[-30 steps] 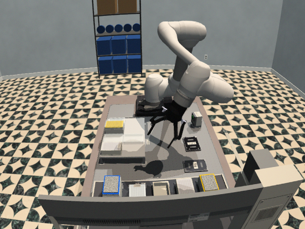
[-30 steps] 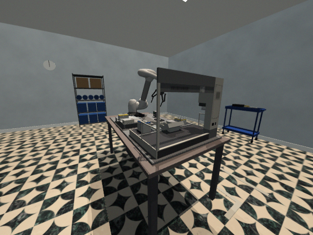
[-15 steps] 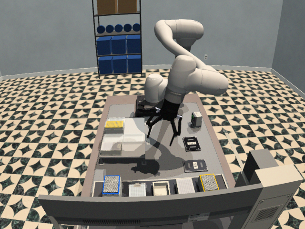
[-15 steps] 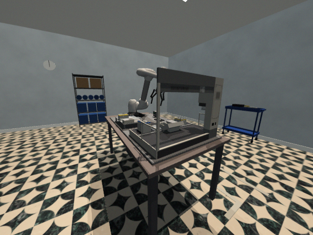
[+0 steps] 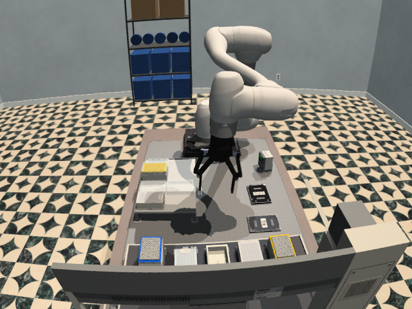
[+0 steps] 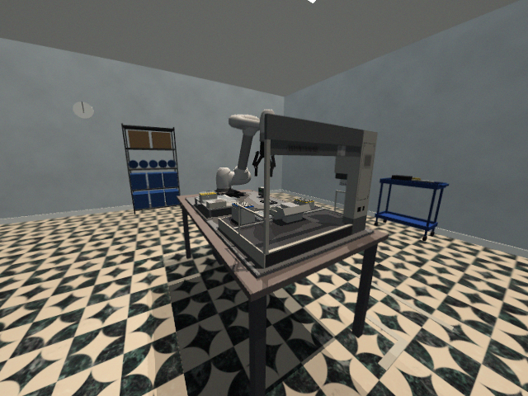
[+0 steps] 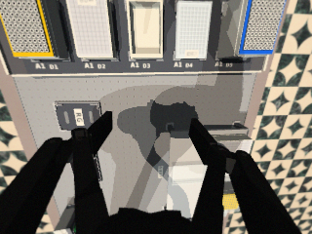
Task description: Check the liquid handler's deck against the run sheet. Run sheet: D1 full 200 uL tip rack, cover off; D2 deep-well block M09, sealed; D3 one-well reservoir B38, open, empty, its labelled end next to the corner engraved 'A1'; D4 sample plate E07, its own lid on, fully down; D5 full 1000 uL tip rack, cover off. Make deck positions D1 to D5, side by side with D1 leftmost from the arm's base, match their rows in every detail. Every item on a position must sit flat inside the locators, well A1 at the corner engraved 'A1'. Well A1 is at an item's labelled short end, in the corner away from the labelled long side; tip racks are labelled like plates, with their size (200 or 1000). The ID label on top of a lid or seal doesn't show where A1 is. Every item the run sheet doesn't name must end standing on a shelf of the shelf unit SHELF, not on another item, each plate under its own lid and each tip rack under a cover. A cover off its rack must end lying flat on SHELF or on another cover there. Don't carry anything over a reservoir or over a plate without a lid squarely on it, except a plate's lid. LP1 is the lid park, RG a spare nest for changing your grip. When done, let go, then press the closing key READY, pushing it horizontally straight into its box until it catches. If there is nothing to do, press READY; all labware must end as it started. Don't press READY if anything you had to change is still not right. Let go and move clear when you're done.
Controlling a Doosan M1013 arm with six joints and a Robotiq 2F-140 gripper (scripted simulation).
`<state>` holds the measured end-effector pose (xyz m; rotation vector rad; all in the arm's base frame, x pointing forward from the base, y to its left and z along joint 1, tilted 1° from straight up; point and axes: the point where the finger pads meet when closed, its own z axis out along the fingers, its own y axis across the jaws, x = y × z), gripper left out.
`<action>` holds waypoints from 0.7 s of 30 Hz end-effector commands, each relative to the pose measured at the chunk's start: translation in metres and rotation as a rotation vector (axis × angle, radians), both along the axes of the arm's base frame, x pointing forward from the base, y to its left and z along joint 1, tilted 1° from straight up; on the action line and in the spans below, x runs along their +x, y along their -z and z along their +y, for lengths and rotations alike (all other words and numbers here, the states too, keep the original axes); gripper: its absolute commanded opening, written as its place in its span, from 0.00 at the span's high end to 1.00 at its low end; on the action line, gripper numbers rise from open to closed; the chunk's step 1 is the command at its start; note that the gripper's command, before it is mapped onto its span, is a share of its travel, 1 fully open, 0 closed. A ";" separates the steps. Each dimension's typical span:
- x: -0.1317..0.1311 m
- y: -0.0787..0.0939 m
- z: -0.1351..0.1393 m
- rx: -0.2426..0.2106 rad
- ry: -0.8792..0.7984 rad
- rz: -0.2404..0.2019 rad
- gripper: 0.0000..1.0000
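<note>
My gripper (image 5: 216, 187) hangs open and empty high above the middle of the table, fingers pointing down; it also shows in the wrist view (image 7: 150, 122) and in the exterior view (image 6: 264, 163). The deck row lies ahead of it. D1 holds a yellow-framed tip rack (image 7: 25, 26) with no cover. D2 holds a pale block (image 7: 89, 29). D3 holds an open cream reservoir (image 7: 144, 29). D4 holds a white plate (image 7: 193, 30) with a label at its near end. D5 holds a blue-framed tip rack (image 7: 260, 26), uncovered. The same row shows in the top view, with the blue rack (image 5: 150, 249) at the left.
The clear shelf unit (image 5: 166, 189) stands on the table's left, with a yellow tip rack (image 5: 154, 167) and a covered box (image 5: 150, 197) on it. The READY box (image 5: 265, 160), nest LP1 (image 5: 259, 190) and nest RG (image 5: 261, 224) lie to the right. The handler's frame (image 5: 206, 275) spans the deck.
</note>
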<state>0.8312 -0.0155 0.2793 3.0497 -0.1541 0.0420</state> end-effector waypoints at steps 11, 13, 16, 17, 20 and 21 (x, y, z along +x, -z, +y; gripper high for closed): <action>0.017 -0.001 -0.025 0.079 -0.107 0.021 0.21; 0.022 -0.001 -0.033 0.079 -0.107 0.021 0.21; 0.030 -0.001 -0.046 0.079 -0.107 0.021 0.21; 0.033 -0.001 -0.050 0.079 -0.107 0.021 0.21; 0.041 -0.002 -0.062 0.079 -0.107 0.021 0.21; 0.041 -0.002 -0.062 0.079 -0.107 0.021 0.21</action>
